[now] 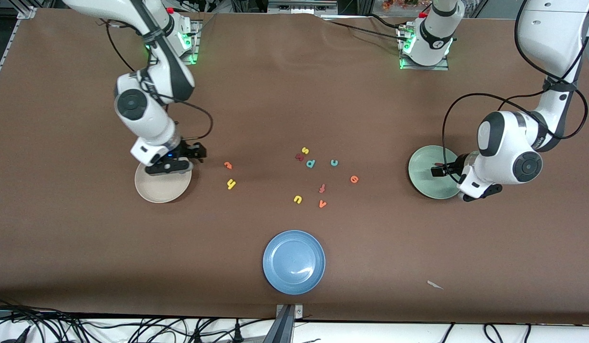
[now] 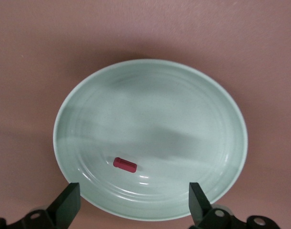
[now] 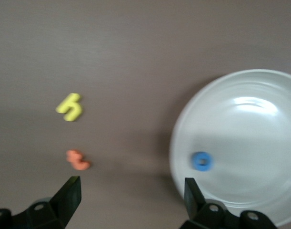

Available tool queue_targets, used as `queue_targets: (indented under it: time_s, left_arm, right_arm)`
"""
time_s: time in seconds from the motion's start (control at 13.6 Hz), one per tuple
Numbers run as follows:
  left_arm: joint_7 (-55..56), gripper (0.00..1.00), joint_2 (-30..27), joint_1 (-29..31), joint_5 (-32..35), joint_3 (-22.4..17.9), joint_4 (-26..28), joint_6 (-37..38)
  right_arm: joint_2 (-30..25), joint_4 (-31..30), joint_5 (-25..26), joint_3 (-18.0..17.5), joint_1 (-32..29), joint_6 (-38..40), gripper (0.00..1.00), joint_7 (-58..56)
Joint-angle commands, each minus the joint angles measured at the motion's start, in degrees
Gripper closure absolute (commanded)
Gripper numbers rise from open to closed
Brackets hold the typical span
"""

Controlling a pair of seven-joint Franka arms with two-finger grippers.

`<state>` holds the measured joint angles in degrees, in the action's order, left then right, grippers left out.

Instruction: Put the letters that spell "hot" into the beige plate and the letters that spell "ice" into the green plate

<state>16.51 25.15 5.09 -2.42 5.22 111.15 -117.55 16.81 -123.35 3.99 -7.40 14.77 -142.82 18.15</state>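
Wrist views: left hand (image 2: 133,207), fingers apart, over the green plate (image 2: 193,95) holding the red i (image 2: 125,164); right hand (image 3: 131,202), likewise apart, by the beige plate (image 3: 259,95), apparently holding the blue o (image 3: 202,161).

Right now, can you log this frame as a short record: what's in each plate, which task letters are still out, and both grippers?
beige plate: blue o
green plate: dark red i
blue plate: nothing in it
hot letters on table: yellow h, orange t
ice letters on table: teal c, orange e
left gripper: open, over green plate
right gripper: open, over beige plate's rim
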Motion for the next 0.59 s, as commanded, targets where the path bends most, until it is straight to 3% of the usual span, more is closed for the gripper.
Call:
queue_targets:
  time_s: [0.0, 0.22, 0.51]
  left_arm:
    - [-0.5, 0.00, -3.0, -0.1, 0.9, 0.7, -3.5, 6.2]
    - [3.9, 0.00, -3.7, -0.8, 0.5, 3.0, -8.8, 12.9]
    - [20.8, 0.00, -3.6, -0.9, -0.5, 9.5, -9.8, 12.3]
  right_arm:
    - [4.6, 4.6, -0.6, 0.4, 2.4, -0.1, 0.04, 3.9]
    - [7.9, 5.4, 0.2, 0.3, 4.5, -3.9, 0.04, 7.0]
    - [11.9, 5.1, 0.4, 0.4, 6.6, -8.7, 0.06, 8.6]
